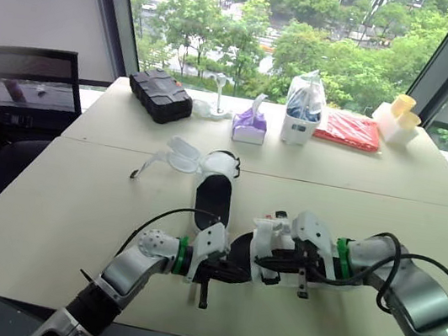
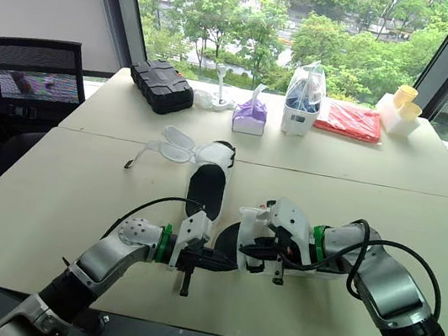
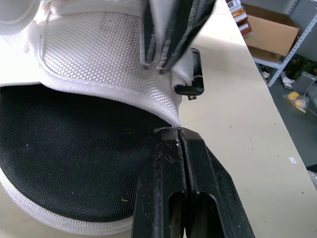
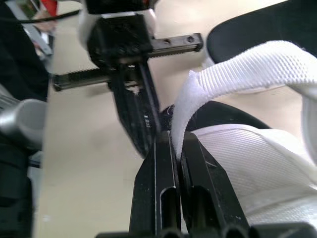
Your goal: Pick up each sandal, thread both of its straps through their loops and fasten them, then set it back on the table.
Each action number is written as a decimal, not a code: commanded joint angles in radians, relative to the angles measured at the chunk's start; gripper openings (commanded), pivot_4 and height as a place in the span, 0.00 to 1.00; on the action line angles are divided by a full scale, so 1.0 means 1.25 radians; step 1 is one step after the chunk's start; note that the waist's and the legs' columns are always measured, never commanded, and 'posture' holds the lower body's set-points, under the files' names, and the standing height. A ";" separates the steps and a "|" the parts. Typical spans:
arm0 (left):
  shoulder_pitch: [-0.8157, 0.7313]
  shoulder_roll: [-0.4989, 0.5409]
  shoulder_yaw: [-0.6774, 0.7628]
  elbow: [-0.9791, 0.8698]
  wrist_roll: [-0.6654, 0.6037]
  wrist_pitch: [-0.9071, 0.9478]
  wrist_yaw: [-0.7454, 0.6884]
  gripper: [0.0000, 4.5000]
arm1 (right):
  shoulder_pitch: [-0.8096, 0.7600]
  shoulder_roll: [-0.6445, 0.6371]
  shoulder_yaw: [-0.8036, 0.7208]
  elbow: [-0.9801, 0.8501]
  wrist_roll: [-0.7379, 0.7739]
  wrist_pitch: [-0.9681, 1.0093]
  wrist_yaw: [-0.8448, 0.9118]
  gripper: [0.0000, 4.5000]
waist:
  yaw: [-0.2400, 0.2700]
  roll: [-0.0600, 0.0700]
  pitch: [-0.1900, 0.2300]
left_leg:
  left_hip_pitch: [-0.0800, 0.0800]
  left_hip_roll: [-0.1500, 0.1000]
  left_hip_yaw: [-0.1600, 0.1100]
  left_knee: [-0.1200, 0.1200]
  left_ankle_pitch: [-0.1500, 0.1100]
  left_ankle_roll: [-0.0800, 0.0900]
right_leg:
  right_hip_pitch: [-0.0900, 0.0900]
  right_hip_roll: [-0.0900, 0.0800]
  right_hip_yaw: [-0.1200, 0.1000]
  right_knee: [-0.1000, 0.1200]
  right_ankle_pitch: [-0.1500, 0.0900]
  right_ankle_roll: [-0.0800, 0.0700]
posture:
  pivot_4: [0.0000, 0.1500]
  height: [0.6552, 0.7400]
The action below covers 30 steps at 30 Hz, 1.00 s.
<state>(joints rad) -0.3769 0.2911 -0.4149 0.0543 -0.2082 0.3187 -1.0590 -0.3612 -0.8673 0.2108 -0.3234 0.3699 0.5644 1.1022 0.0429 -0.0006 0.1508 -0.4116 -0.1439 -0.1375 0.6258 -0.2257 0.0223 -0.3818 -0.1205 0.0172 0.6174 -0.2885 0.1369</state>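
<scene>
Currently the near sandal (image 1: 243, 246) is lying on the front table (image 1: 46, 216), close to that table's front edge, with both arms meeting over it. Your left gripper (image 3: 177, 133) is pressing its fingers together on the thin white mesh rim of this sandal, right where the mesh is meeting the black footbed (image 3: 64, 148). Your right gripper (image 4: 174, 143) is clamping its fingers on the white strap (image 4: 237, 69), which is arching up and away from the fingertips over the sandal's mesh side. The two grippers are sitting nearly tip to tip, so you are working with almost no gap between them. The far sandal (image 1: 214, 190) is lying just behind the near one, its toe pointing toward the seam between the two tables, with its straps lying open beside a clear plastic piece (image 1: 177, 152). Bare tabletop is stretching wide to the left of the left arm and behind the right arm up to the seam. The black case (image 1: 160, 95), purple tissue pack (image 1: 250, 126), white bag (image 1: 303, 108) and red packet (image 1: 349, 130) are sitting well apart on the rear table, near the window.
</scene>
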 commanded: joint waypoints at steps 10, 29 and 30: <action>0.018 0.004 -0.031 0.039 0.032 0.034 0.015 0.00 | 0.042 -0.055 0.009 -0.010 -0.057 -0.072 0.059 0.01 | 0.002 0.000 0.000 | 0.000 0.000 0.000 0.000 0.000 0.000 | 0.000 0.000 0.000 0.000 0.000 0.000 | 1.00 1.00; 0.019 0.007 -0.030 0.045 0.032 0.028 0.012 0.00 | 0.082 -0.168 -0.166 -0.134 0.091 0.067 0.103 0.73 | 0.000 0.000 0.000 | 0.000 0.000 0.000 0.001 0.000 0.000 | 0.000 0.000 0.000 0.000 0.000 0.000 | 1.00 1.00; 0.019 0.007 -0.030 0.045 0.032 0.028 0.012 0.00 | 0.085 -0.178 -0.189 -0.145 0.114 0.088 0.104 0.73 | 0.000 0.000 0.000 | 0.000 0.000 0.000 0.000 0.000 0.000 | 0.000 0.000 0.000 0.000 0.000 0.000 | 1.00 1.00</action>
<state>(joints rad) -0.3782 0.2857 -0.4148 0.0576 -0.2081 0.3224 -1.0547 -0.2540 -1.0775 0.0265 -0.4603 0.4649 0.6465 1.2265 0.0434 -0.0006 0.1513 -0.4117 -0.1438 -0.1375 0.6263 -0.2258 0.0222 -0.3813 -0.1210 0.0172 0.6172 -0.2889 0.1362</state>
